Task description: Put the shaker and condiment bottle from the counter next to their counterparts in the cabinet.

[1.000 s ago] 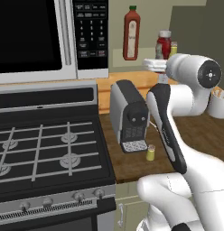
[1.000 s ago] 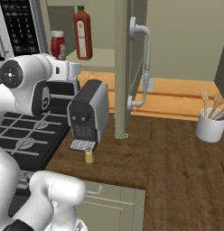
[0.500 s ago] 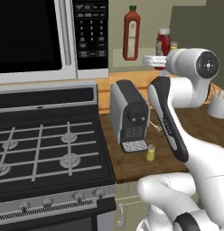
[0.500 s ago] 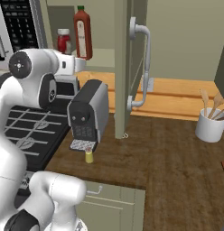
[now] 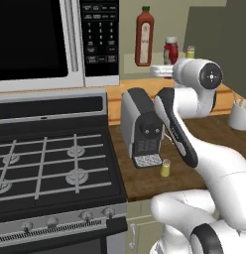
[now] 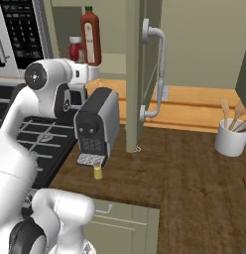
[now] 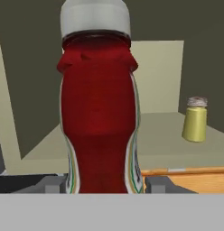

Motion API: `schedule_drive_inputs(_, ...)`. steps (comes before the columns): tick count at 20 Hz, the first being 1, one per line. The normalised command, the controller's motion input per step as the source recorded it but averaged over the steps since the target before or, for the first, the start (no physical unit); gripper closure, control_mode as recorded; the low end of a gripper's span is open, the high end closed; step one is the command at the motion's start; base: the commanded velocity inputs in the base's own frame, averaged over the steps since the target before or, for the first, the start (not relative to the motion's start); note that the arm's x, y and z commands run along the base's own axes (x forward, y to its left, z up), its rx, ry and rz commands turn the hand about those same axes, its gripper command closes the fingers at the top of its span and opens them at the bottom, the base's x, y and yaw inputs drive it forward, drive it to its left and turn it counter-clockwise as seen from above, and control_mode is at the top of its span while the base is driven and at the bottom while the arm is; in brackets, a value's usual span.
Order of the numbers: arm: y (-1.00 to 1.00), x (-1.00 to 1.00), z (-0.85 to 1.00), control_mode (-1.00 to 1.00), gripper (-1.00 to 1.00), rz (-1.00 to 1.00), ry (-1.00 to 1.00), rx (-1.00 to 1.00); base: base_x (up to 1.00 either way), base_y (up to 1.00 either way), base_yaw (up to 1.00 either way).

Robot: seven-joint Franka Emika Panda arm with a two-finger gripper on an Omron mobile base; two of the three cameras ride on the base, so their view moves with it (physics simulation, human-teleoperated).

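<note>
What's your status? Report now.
Claw shut on condiment bottle, raised at cabinet shelf. Twin shaker on shelf beside it. Shaker on counter by coffee machine. Nothing blocking.

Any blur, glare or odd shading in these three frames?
Hand view: condiment bottle looms close, edges soft, flat shading, no glare. Left base view: sharp; microwave door is featureless black. Right base view: sharp; cabinet interior sits in dim shade.

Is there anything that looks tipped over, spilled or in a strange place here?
Nothing is spilled or tipped. Only the small yellow shaker stands on the counter right before the coffee machine; its twin stands in the cabinet.
</note>
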Motion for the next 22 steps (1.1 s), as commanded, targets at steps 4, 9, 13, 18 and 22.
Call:
schedule_drive_inputs(4,0.0,0.48,0.0,-1.0,1.0,0.0,0.0,0.0,0.0,0.0,0.0)
schedule_drive_inputs(9,0.0,0.48,0.0,-1.0,1.0,0.0,0.0,0.0,0.0,0.0,0.0)
schedule_drive_inputs(13,0.0,0.46,-0.12,-1.0,1.0,0.0,0.0,0.0,0.0,0.0,0.0)
schedule_drive_inputs(18,0.0,0.37,-0.07,-1.0,1.0,0.0,0.0,0.0,0.0,0.0,0.0)
schedule_drive_inputs(22,0.0,0.36,0.0,-1.0,1.0,0.0,0.0,0.0,0.0,0.0,0.0)
